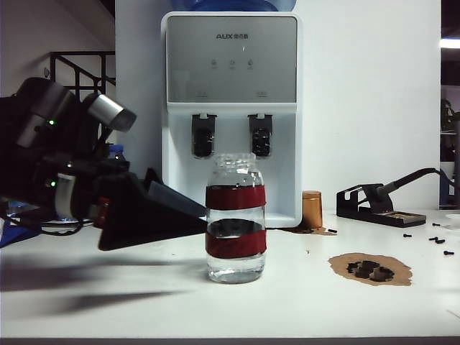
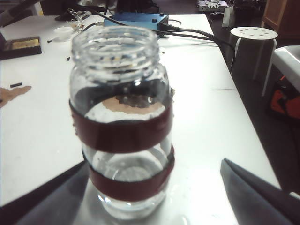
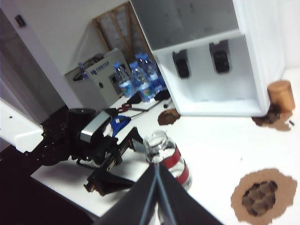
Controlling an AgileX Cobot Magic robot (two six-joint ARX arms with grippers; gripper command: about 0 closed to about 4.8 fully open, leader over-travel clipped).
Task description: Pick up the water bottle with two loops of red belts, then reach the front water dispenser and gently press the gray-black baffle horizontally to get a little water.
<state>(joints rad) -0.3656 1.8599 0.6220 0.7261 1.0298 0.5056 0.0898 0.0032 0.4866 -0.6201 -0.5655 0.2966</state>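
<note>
The water bottle [image 1: 236, 219] stands upright on the white worktop [image 1: 302, 302], in front of the water dispenser [image 1: 231, 108], its 2 dark-red bands around the body and its mouth uncapped; the glass blurs what lies inside, though it looks to hold a little clear water at the bottom. The left hand [image 1: 188, 214] sits low at the bottle's left side in the exterior view, its jaws spread wide with nothing between them but the bottle, which they flank without gripping; in the left wrist view only the 2 dark finger tips show, cut off at the frame edge. The right hand [image 3: 158, 180] hangs above the worktop, seen only in its own wrist view, its 2 fingers pressed together and empty. The gray-black baffle [image 1: 203, 136] is partly dark and hard to read. The dispenser's blue jug [image 1: 233, 5] is cropped at the top.
</note>
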